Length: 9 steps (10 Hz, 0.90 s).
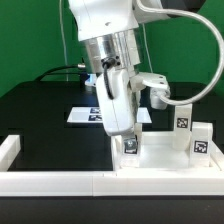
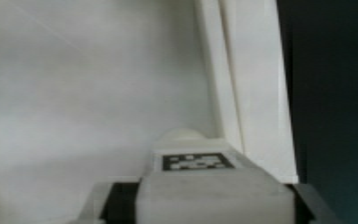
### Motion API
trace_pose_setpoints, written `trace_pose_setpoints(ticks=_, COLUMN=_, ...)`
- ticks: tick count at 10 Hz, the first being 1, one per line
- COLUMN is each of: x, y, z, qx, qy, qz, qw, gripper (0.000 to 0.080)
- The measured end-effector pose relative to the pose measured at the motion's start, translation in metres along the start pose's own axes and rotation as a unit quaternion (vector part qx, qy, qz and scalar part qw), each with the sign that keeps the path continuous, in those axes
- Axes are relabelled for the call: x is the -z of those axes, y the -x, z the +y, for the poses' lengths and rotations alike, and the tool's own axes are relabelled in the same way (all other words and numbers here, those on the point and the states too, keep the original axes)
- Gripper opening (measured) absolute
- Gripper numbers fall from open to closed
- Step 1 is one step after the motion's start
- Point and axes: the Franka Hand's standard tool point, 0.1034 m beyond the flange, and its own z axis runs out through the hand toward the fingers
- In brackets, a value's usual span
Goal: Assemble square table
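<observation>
One tagged white leg [image 1: 129,147] sits pinched between the gripper [image 1: 127,137] fingers, held upright over the square panel [image 1: 160,158] near its front rim, by the border rail [image 1: 60,181]; two more legs [image 1: 191,135] stand toward the exterior view's right. Wrist view shows the leg's tag [image 2: 197,161] between both fingers [image 2: 128,203]. Looks light, stiff, smooth plastic, prob. slippery, so grip the flat sides mid-height, square-on.

marker board [image 1: 84,115] flat on black table [image 1: 40,110] | white border rails [image 1: 50,181] along front
</observation>
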Motion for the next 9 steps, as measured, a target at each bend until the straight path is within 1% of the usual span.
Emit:
trace_pose_setpoints(ticks=1, x=-0.0003, y=0.0001, z=0.0002, qx=0.004, qy=0.0, qz=0.001, qw=1.0, gripper=0.0406)
trace_pose_setpoints(ticks=2, x=-0.0004, y=0.0009, z=0.0006, qx=0.131, qy=0.005, qz=0.009, qw=0.991, gripper=0.0406)
trace_pose_setpoints(ticks=3, x=0.0, y=0.0016, z=0.0006, qx=0.234, qy=0.005, qz=0.008, qw=0.972, gripper=0.0583)
trace_pose_setpoints(ticks=4, x=0.0019, y=0.0021, z=0.0014, qx=0.239, qy=-0.002, qz=0.013, qw=0.971, gripper=0.0583)
trace_pose_setpoints(ticks=5, x=0.0015, y=0.0011, z=0.0021, qx=0.265, qy=0.0, qz=0.014, qw=0.964, gripper=0.0638)
trace_pose_setpoints(ticks=6, x=0.0012, y=-0.0009, z=0.0022, qx=0.309, qy=0.003, qz=0.016, qw=0.951, gripper=0.0638)
trace_pose_setpoints(ticks=7, x=0.0014, y=-0.0011, z=0.0018, qx=0.366, qy=0.007, qz=0.024, qw=0.93, gripper=0.0648)
trace_pose_setpoints(ticks=8, x=0.0021, y=0.0012, z=-0.0018, qx=0.466, qy=0.015, qz=0.051, qw=0.883, gripper=0.0648)
trace_pose_setpoints(ticks=9, x=0.001, y=0.0037, z=-0.0034, qx=0.553, qy=0.018, qz=0.062, qw=0.83, gripper=0.0649)
